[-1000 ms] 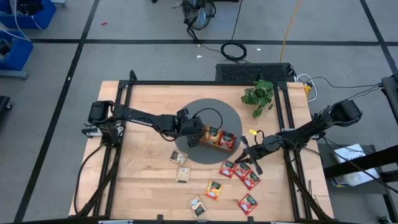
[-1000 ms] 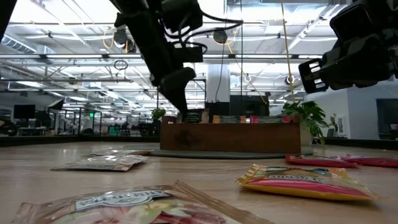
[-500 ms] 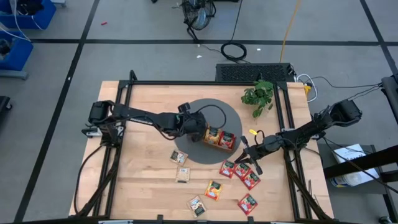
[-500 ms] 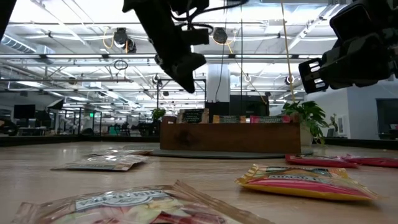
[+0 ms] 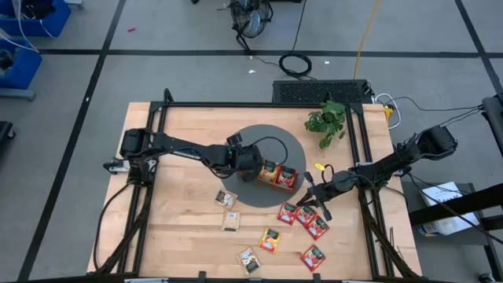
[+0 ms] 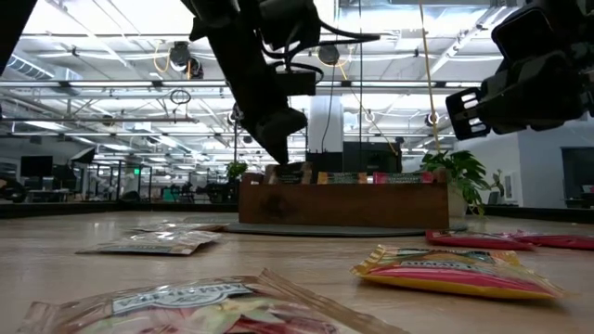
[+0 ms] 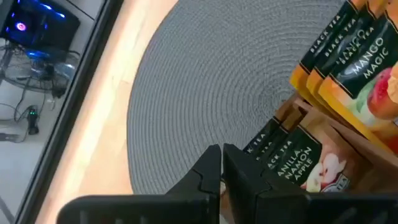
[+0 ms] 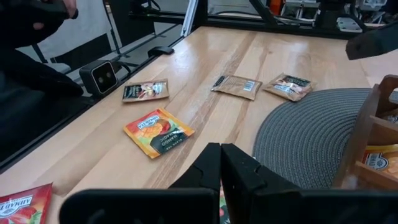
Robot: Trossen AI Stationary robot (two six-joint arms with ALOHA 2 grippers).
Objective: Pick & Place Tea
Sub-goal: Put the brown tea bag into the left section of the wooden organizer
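The tea shows as several small packets. Some stand upright in the wooden tray (image 5: 277,174) on the round grey mat (image 5: 250,141); orange ones (image 7: 357,56) and pale apple ones (image 7: 301,163) show in the left wrist view. Others lie flat on the table (image 5: 269,240), red ones (image 5: 305,216) among them. My left gripper (image 5: 251,162) hangs shut over the mat beside the tray's left end (image 6: 278,130), with nothing between its fingers (image 7: 222,163). My right gripper (image 5: 312,191) waits shut above the table's right part (image 8: 221,163), near the red packets.
A green plant (image 5: 326,122) stands at the far right of the table. Loose packets lie toward the near edge (image 5: 250,259) and near the mat (image 5: 226,198). An orange packet (image 8: 158,132) lies ahead of my right gripper. A black frame (image 5: 236,104) borders the table.
My left gripper has risen from beside the tray's left end, then come down again a little closer to the tray, tipping more steeply downward. Its fingers have stayed shut. The packets have not moved.
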